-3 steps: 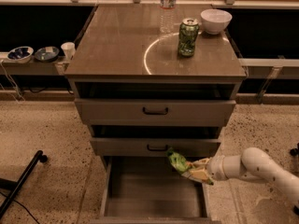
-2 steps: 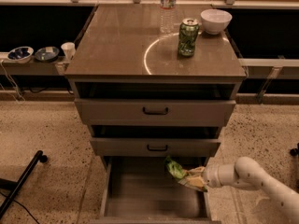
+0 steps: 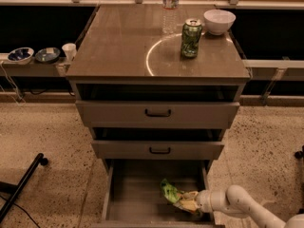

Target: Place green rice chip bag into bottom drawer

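The green rice chip bag [image 3: 172, 194] is crumpled and held low inside the open bottom drawer [image 3: 137, 196], near its right side. My gripper [image 3: 191, 203] comes in from the lower right on a white arm and is shut on the bag's right end. The bag sits just above or on the drawer's flat floor; I cannot tell which. The drawer is pulled out toward the camera.
Two upper drawers with black handles [image 3: 158, 113] are partly open. On the cabinet top stand a green soda can [image 3: 191, 37], a white bowl [image 3: 219, 21] and a water bottle [image 3: 170, 8]. Small bowls and a cup [image 3: 69, 51] sit on a ledge at left. A black stand leg [image 3: 21, 186] lies on the floor at left.
My gripper has moved down with the bag, from level with the drawer's top rim to deep inside the bottom drawer. The arm has dropped lower.
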Motion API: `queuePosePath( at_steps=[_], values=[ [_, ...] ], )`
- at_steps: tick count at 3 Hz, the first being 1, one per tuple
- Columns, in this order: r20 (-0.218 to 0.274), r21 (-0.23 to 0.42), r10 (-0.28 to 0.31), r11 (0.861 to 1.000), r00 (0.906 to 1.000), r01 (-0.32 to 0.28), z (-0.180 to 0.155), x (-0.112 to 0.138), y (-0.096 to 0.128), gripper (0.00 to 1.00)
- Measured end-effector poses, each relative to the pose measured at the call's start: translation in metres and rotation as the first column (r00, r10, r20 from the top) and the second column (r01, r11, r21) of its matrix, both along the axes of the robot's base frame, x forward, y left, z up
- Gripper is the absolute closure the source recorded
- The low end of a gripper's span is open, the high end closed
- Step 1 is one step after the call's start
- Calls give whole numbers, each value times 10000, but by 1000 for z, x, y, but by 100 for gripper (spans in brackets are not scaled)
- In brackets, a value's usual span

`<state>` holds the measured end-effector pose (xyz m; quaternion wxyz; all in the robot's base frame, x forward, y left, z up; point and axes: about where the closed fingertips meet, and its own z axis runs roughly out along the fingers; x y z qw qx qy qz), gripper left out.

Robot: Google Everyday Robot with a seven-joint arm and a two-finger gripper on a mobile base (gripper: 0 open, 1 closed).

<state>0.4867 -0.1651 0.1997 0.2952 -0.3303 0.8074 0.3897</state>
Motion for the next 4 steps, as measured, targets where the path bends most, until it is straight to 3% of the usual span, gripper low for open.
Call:
queuePosePath(
  at_steps=[1, 2, 3, 4],
  values=[
    [-117, 83, -84, 9999, 9999, 85, -13, -6, 6, 84],
    [-117, 83, -84, 9999, 9999, 85, -13, -6, 6, 61],
    [-62, 102, -54, 9999, 10000, 54, -9, -7, 7, 30],
    [148, 174, 59, 9998, 9999, -61, 4, -9, 10, 6]
  ],
)
